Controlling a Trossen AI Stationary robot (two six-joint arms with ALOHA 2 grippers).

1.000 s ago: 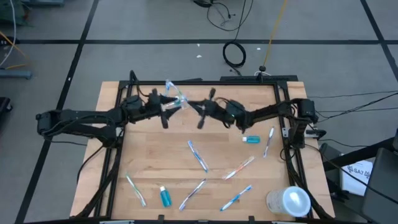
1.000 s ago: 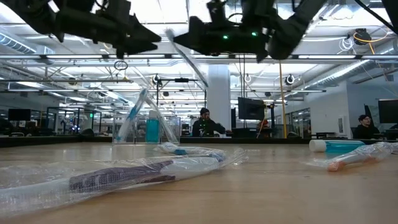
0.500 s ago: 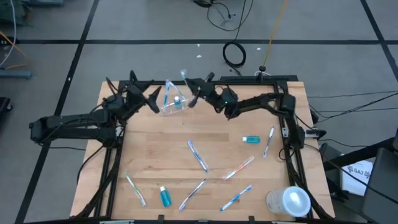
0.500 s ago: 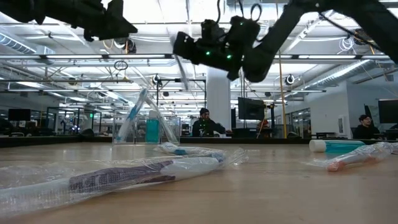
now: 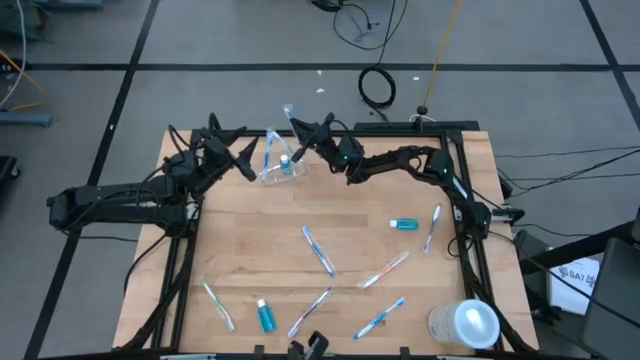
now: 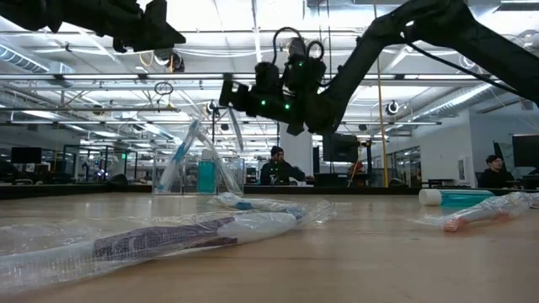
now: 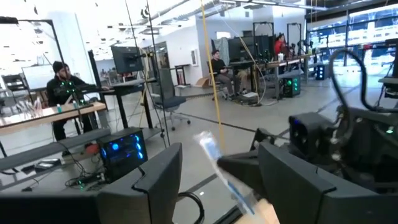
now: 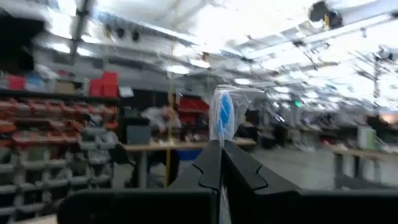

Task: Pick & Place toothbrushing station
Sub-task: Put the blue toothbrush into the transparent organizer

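The clear plastic cup [image 5: 278,168] stands at the table's far middle, with a blue-and-white toothbrush [image 5: 270,143] and a teal toothpaste tube [image 6: 206,177] in it. My right gripper [image 5: 308,142] is above the cup's right side, shut on a wrapped toothbrush [image 5: 291,118], which also shows in the right wrist view [image 8: 222,115]. My left gripper [image 5: 235,147] is open and empty just left of the cup; the held toothbrush shows between its fingers in the left wrist view [image 7: 219,163]. My right gripper pinches the wrapped toothbrush between its two shut fingers [image 8: 214,165]. The blue-and-white wrapped end [image 8: 222,112] sticks out past the fingertips. The toothbrush is lifted clear of the table, slanted, over the cup; which part of its handle is held is hidden by the fingers.
Several wrapped toothbrushes lie on the wood, among them three [image 5: 318,250], [image 5: 383,268], [image 5: 432,228]. Toothpaste tubes lie at the right [image 5: 404,224] and near the front [image 5: 265,316]. A whitish translucent cylinder [image 5: 465,325] stands at the near right corner.
My right gripper has moved toward the table's far edge and left, to the cup, carrying the toothbrush. My left gripper has drawn back toward the table's left, away from the cup, then stayed still. The cup has not moved.
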